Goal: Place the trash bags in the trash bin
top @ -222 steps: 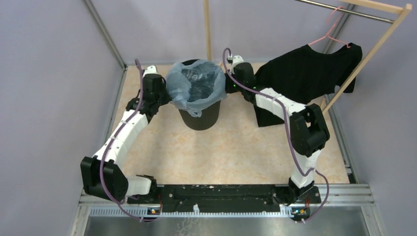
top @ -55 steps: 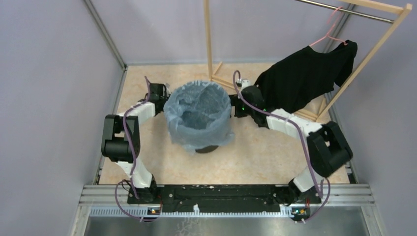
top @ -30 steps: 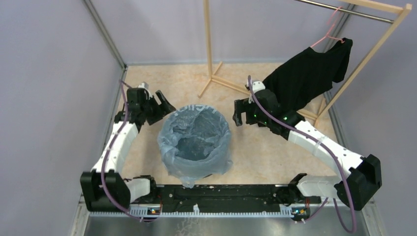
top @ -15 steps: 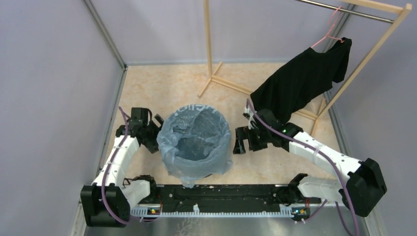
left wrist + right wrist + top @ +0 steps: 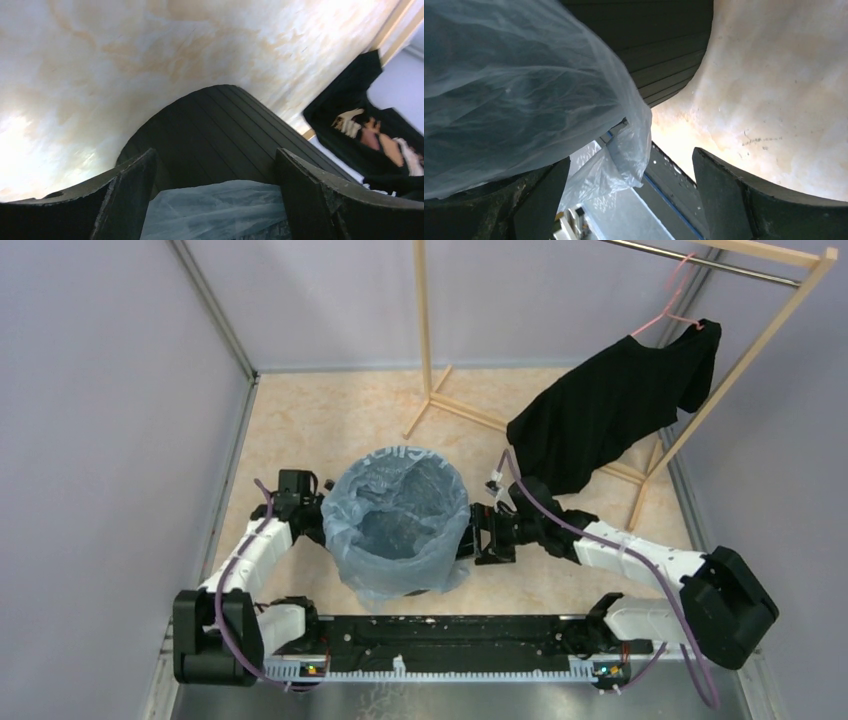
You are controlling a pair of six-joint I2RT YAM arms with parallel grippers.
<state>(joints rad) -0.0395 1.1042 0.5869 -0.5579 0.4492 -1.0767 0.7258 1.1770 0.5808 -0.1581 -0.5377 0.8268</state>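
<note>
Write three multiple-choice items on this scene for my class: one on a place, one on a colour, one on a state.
1. Where does the T-shirt hang? A on the wooden rack; B on the floor; C on the wall.
2. The trash bag is: A red; B pale blue; C yellow.
3. The left tool and right tool are: A both shut; B both open; C one shut.
Key: 1 A, it hangs from the rack's rail; 2 B, blue film drapes the trash bin rim; 3 B, wrist views show both spread wide.
</note>
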